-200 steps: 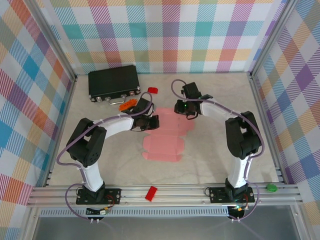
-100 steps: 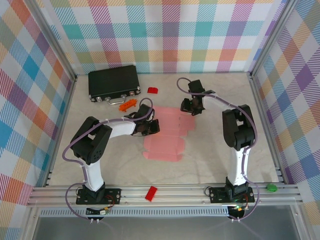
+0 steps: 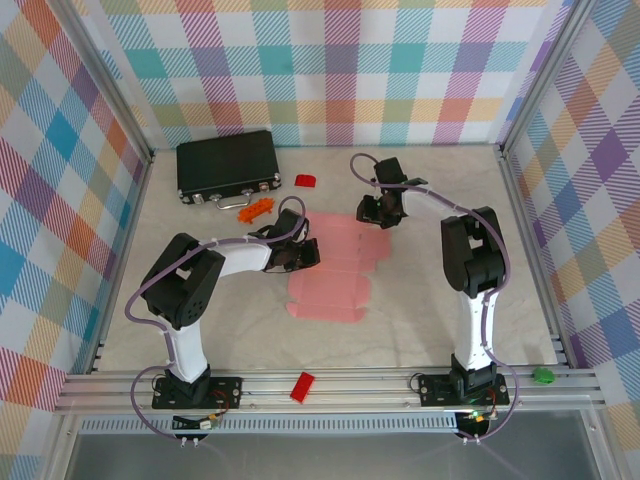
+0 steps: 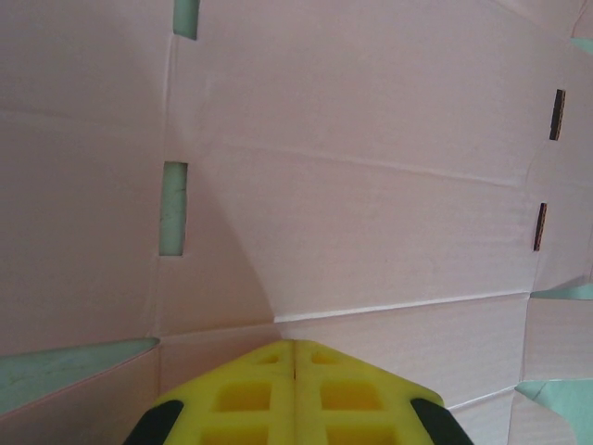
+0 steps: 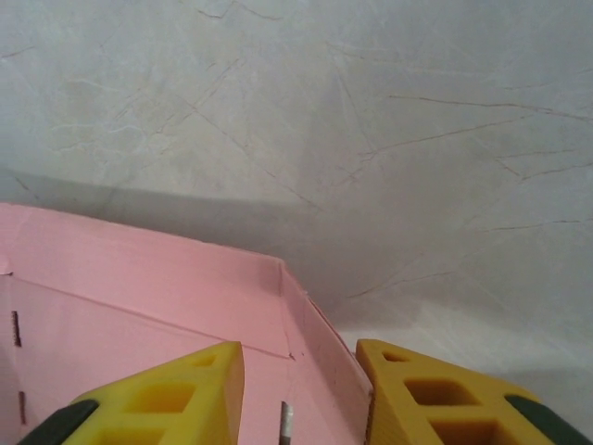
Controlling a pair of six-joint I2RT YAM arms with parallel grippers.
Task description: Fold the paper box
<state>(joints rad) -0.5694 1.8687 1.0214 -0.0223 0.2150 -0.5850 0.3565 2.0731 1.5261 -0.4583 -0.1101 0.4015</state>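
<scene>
Right gripper (image 5: 298,350): jaws apart, straddling the raised flap (image 5: 278,301) at the far right corner of the paper box (image 3: 330,290), nothing clamped. Left gripper (image 4: 295,345): closed, tip pressing the box's left side; box otherwise flat beneath both. Risk: right closes off-crease, flap buckles or sheet slides out.

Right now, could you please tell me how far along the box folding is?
Little looks done: the paper box lies mostly flat as a sheet. In hand: the shut left gripper is down on it, and the open right gripper straddles one raised edge flap. Nearly all the folding is left.
</scene>
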